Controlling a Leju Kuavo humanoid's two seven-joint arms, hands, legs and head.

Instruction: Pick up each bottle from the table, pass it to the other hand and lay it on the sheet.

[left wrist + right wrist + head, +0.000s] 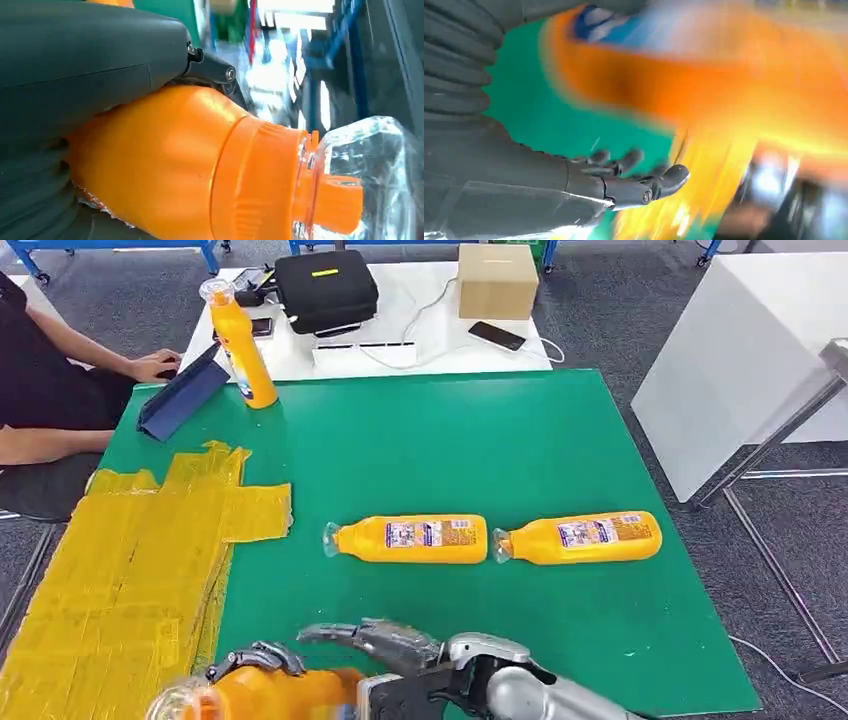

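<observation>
My left hand grips an orange bottle at the bottom edge of the head view, its clear cap pointing left over the yellow sheet. Up close, the grey thumb of my left hand wraps the bottle. My right hand hovers just right of the bottle with its fingers spread; it is open, and the bottle is a blur beyond it. Two more orange bottles lie end to end on the green table. A third bottle stands upright at the far left.
A person's arm rests at the left by a blue folder. Behind the green table, a white table holds a black case, a cardboard box and a phone. A white cabinet stands to the right.
</observation>
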